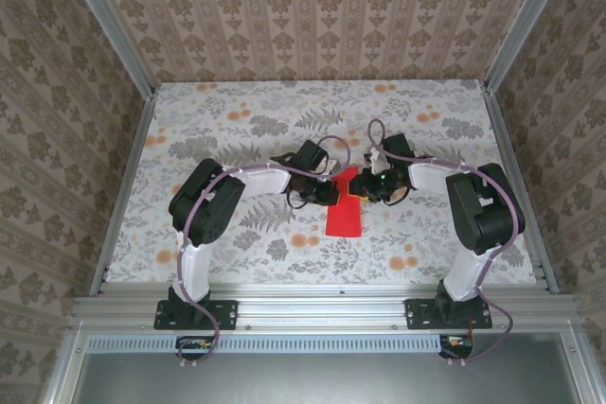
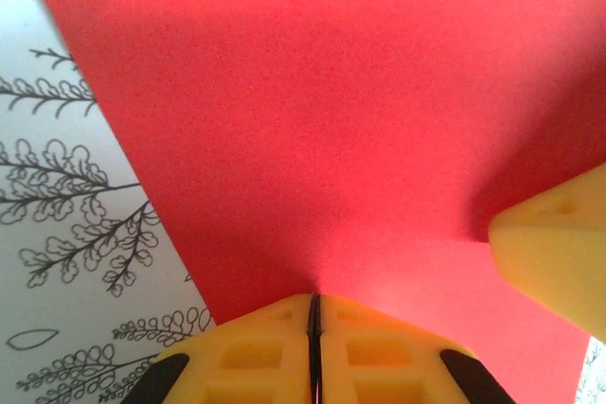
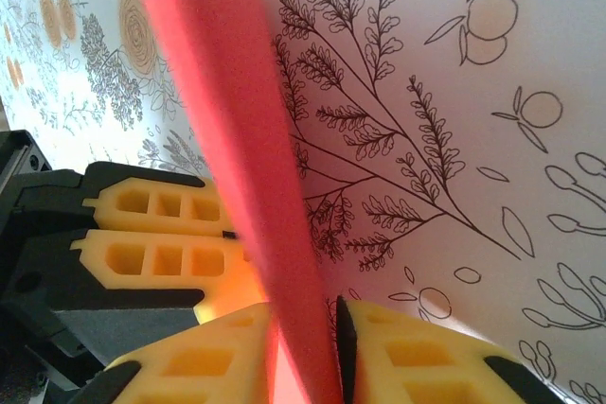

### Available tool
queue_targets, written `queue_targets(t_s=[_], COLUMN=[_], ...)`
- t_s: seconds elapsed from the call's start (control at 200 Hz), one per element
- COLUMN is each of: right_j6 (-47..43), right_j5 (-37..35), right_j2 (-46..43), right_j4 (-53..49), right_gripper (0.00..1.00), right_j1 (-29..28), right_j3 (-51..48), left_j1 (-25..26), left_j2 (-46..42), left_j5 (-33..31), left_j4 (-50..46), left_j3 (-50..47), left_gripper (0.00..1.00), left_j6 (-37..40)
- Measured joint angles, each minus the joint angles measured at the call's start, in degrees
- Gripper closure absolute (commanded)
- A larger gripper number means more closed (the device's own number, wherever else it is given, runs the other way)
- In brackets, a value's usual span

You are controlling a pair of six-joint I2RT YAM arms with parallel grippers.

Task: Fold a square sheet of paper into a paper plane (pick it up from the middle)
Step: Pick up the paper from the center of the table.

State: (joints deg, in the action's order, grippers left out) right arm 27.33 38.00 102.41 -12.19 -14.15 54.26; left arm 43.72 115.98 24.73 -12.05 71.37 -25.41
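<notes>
**Item:** square sheet of paper (image 2: pixel 360 120), plain red.
**Location:** one edge is nipped in the clenched left pincer (image 2: pixel 313 324). A narrow, curled-over stretch rises between the fingers of the right pincer (image 3: pixel 303 338), which is closing on it. The rest trails onto the tabletop (image 1: pixel 237 111) beneath both pincers.
**Progress:** judged early. The sheet is lifted and a first fold is forming. There is no pointed dart yet, and the later folds remain.

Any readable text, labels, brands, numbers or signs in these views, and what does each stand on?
None can be read.
The paper is plain red and unmarked.
The tablecloth and the wallpaper carry only floral patterns, no lettering.
</notes>
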Motion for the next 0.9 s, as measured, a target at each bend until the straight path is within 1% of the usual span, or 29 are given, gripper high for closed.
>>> queue_targets(t_s=[0.135, 0.235, 0.325, 0.48, 0.65, 0.82, 0.9], right_j6=[-0.39, -0.35, -0.11, 0.94, 2.67, 6.32, 9.09], right_j5=[0.0, 0.22, 0.7, 2.32, 4.48, 7.74, 9.46], right_j2=[0.0, -0.02, -0.09, -1.22, -3.89, -7.28, -8.44], right_j4=[0.0, 0.02, 0.2, 0.83, 1.79, 3.69, 5.46], right_gripper=[0.84, 0.9, 0.94, 0.95, 0.98, 0.99, 1.0], right_j1=[0.0, 0.0, 0.0, 0.0, 0.02, 0.24, 0.42], right_j3=[0.0, 0.0, 0.0, 0.0, 0.0, 0.44, 0.94], left_j1=[-0.35, -0.72, -1.03, -1.79, -2.99, -5.33, -6.62], left_j2=[-1.29, -2.67, -4.07, -8.41, -13.97, -20.65, -24.15], left_j5=[0.15, 0.13, 0.11, 0.31, 0.37, -0.26, -0.57], left_j4=[-2.12, -4.61, -6.84, -9.53, -11.47, -12.48, -12.26], left_j3=[-0.59, -1.11, -1.46, -1.7, -1.7, -3.13, -4.66], left_gripper=[0.8, 0.72, 0.71, 0.69, 0.57, 0.47, 0.45], left_j6=[-0.09, -0.33, -0.48, -0.48, -0.57, -0.94, -1.53])
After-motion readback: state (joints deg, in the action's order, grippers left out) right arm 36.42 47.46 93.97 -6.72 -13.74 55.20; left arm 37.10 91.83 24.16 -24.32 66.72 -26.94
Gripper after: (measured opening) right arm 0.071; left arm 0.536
